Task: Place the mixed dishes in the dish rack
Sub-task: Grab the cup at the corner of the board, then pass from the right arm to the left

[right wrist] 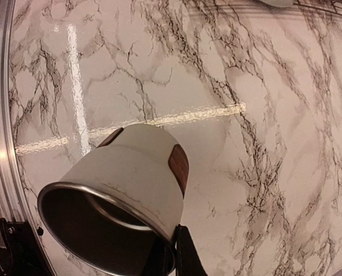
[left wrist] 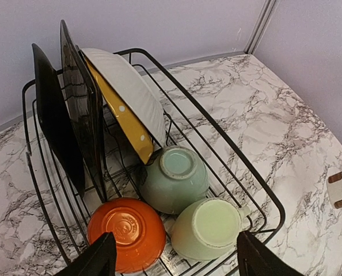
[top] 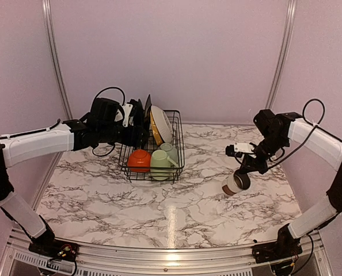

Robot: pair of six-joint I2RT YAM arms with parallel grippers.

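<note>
The dish rack [top: 182, 144], a black wire basket, stands at the back left of the table. In it, black square plates [left wrist: 73, 115], a yellow plate [left wrist: 128, 123] and a white bowl [left wrist: 128, 86] stand on edge. A pale green mug [left wrist: 211, 227], a blue-green bowl [left wrist: 174, 178] and an orange bowl [left wrist: 125, 230] lie upside down in it. My left gripper [left wrist: 177, 256] hangs open over the rack's near end, holding nothing. My right gripper [right wrist: 177, 247] is shut on the rim of the small grey-brown cup [right wrist: 130, 172], which hangs tilted above the marble at the right [top: 234, 184].
The marble table top [top: 177, 213] stretches between the rack and the held cup. An aluminium rail [top: 171, 253] runs along the near edge. Pale walls close in the back and both sides. The rack's right wall [left wrist: 240, 167] lies between the mug and the table.
</note>
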